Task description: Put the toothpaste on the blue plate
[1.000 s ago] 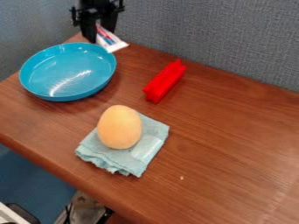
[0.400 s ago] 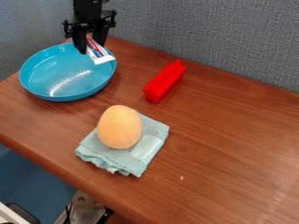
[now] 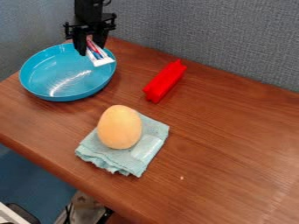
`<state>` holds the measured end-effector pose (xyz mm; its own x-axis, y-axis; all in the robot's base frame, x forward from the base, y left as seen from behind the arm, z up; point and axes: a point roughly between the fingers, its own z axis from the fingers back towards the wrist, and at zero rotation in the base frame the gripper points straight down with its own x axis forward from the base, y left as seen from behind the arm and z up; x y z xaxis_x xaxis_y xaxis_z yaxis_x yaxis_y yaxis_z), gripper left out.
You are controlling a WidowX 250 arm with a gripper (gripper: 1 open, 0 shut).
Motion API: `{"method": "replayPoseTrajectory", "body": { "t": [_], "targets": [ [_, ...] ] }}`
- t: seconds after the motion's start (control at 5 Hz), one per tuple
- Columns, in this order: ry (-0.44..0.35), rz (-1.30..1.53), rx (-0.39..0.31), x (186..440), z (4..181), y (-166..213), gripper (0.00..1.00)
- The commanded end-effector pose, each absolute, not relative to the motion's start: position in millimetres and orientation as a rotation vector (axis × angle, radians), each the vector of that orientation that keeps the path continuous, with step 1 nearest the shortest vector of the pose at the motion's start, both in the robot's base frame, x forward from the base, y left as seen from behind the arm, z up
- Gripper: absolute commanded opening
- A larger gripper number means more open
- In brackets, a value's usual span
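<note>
The gripper (image 3: 91, 48) has its jaws clenched on the toothpaste (image 3: 101, 56), a light, squashy tube pinched near one end, above the plate (image 3: 52, 83) rim.

The blue plate (image 3: 66, 74) was a round, shallow, glossy bright-blue dish and sat flat on the wooden table (image 3: 222, 131), at the table's far left corner. The toothpaste (image 3: 101, 57) was a small flat white tube with red and blue print. It hung tilted over the plate's far right rim, its lower end slanting down toward the rim; whether it touched the plate could not be told.
</note>
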<state>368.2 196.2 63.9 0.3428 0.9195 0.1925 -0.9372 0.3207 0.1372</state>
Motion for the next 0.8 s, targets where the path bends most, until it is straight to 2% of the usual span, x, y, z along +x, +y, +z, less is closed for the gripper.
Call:
{"method": "replayPoseTrajectory", "body": {
  "t": [0.0,0.2,0.6],
  "targets": [
    [-0.152,1.242,0.251,373.4,83.7,211.0,0.0],
    [-0.148,1.244,0.259,374.5,80.3,213.1,0.0],
    [-0.148,1.226,0.255,370.7,84.3,218.0,0.0]
  ]
}}
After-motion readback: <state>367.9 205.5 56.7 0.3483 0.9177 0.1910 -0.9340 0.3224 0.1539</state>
